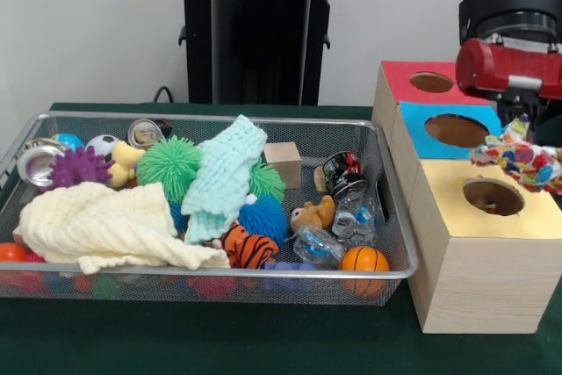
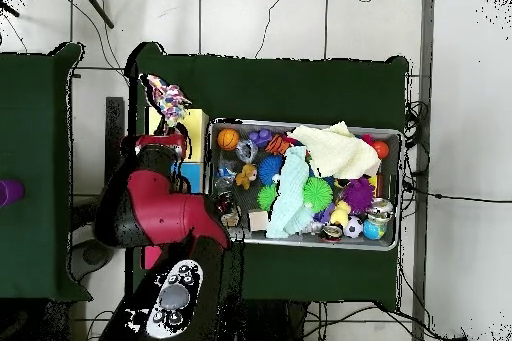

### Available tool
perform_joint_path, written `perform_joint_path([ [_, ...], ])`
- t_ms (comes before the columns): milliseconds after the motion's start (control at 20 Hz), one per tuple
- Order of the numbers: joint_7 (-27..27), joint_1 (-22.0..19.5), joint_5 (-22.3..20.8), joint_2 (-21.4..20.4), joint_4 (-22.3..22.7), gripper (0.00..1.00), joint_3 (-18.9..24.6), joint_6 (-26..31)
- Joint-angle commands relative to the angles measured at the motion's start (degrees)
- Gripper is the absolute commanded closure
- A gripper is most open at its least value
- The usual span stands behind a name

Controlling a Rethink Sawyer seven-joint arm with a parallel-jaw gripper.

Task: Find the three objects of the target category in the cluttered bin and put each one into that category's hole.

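The hand (image 1: 524, 126) hangs under the red arm at the right of the front view, closed on a spotted fabric bundle (image 1: 520, 161) that dangles just above and slightly right of the round hole (image 1: 493, 196) in the yellow-topped box (image 1: 492, 252). In the overhead view the same bundle (image 2: 167, 100) shows beyond the end of the arm, over the yellow box's outer end. Only this one bundle can be made out; whether others lie in the bin cannot be told.

Three wooden boxes stand in a row, touching: the yellow one nearest the front camera, then the blue-topped box (image 1: 413, 120), then the red-topped box (image 1: 399, 76), each with one round hole. Just beside them sits the wire-mesh bin (image 1: 397, 217), heaped with toys: two green spiky balls (image 1: 169, 167), one purple spiky ball (image 1: 79, 167), one blue spiky ball (image 1: 264, 219), one tiger-striped plush (image 1: 247, 248), one small basketball (image 1: 363, 260), a cream cloth (image 1: 97, 227) and a mint cloth (image 1: 224, 177).

All rests on a bench (image 1: 219, 340) with a dark green cover. Behind it is a plain pale wall and the robot's black pedestal (image 1: 259, 37); the overhead view shows a light tiled floor with cables.
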Motion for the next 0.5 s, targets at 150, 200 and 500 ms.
perform_joint_path([
  [150,11.32,-5.01,-0.25,6.35,-2.03,1.0,4.53,-6.8],
  [200,11.23,-5.2,-0.52,6.26,-1.92,1.0,4.75,-6.92],
  [500,10.78,-4.97,-0.64,7.38,-1.34,1.0,3.38,-11.34],
])
